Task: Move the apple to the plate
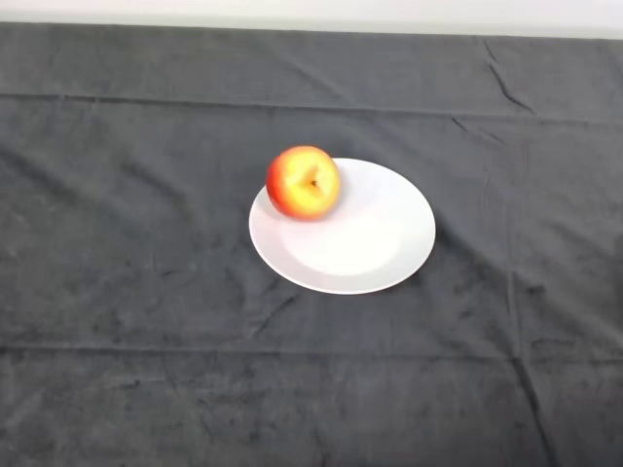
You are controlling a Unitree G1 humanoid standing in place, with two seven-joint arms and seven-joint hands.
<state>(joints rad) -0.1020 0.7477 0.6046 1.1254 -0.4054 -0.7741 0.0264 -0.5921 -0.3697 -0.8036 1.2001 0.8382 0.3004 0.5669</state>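
Observation:
A red and yellow apple (304, 182) sits on the far left part of a white round plate (365, 243), close to its rim, with its stem end facing up toward me. The plate lies on the dark cloth near the middle of the table.
The dark grey cloth (117, 292) covers the whole table, with creases at the far right and along the front. A pale strip of wall or floor (311, 12) runs behind the table's far edge.

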